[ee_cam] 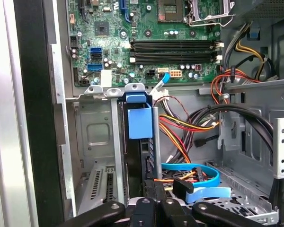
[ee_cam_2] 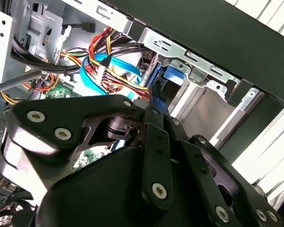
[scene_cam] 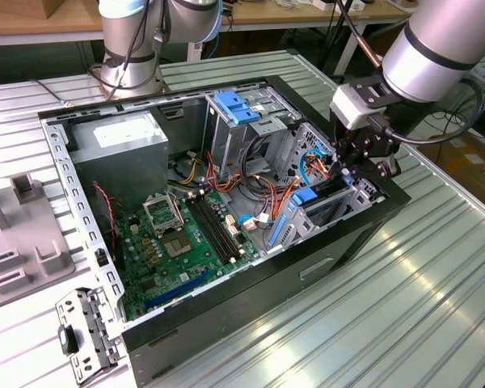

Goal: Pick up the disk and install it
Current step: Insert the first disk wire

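Claw (ee_cam: 149, 205) clamped on the disk (ee_cam: 141, 142), already edge-down in its bay (ee_cam: 97, 137) mid-frame, seating looks unfinished.

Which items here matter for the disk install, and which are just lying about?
In the job:
disk, edge-on in the bay
gripper, at the disk
drive bay

Lying about:
motherboard
power supply
blue bracket
loose metal bracket
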